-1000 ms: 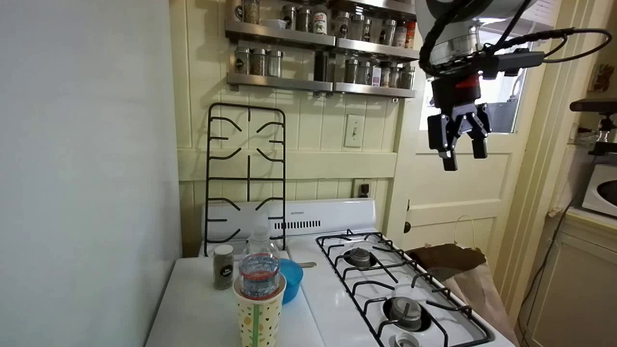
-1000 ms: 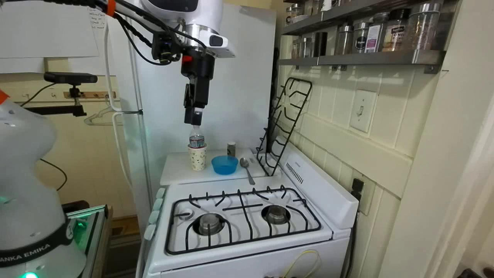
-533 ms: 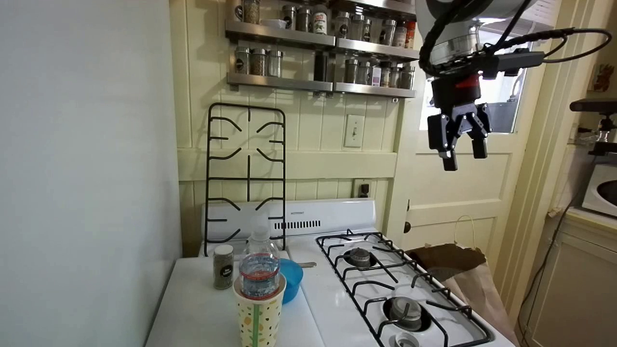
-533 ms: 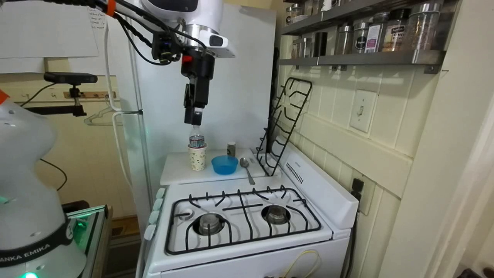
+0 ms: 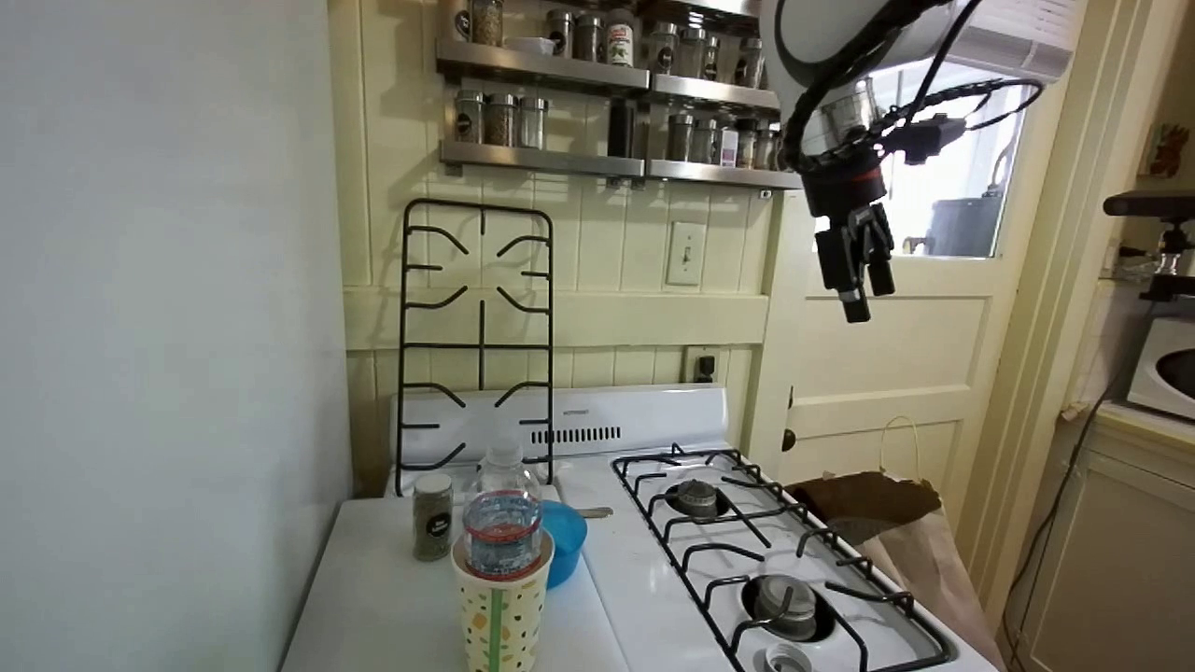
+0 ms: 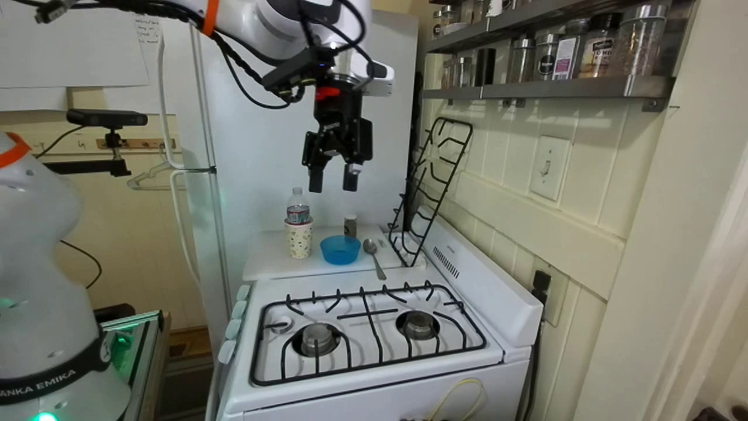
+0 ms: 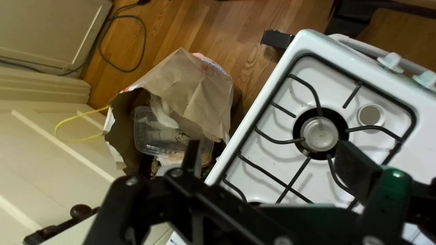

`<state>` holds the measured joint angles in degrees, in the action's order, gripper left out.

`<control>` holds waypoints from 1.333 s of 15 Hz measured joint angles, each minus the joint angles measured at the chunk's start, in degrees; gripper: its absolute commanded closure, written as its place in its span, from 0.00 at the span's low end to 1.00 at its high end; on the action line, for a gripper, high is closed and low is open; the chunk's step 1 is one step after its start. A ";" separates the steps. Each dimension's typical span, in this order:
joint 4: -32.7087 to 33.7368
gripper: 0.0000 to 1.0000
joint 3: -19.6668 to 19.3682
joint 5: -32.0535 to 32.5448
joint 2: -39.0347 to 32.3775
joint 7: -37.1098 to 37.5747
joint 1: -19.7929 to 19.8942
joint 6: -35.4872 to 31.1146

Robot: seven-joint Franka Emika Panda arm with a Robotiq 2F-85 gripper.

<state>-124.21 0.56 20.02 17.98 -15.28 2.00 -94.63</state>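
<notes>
Steel shelves line a yellow wall beside a door (its window bright).

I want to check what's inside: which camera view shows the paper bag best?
The wrist view: it looks down into the open mouth of the paper bag, showing a clear plastic container. In an exterior view, the stove hides its lower part; in an exterior view, little shows beyond its yellow handle.

A white counter carries a cup, bowl and jar.
</notes>
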 measured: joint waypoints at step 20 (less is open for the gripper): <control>11.68 0.00 -3.72 1.34 -16.95 -14.48 -0.06 -5.87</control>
<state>-112.53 -3.15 21.37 1.03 -29.75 1.94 -100.50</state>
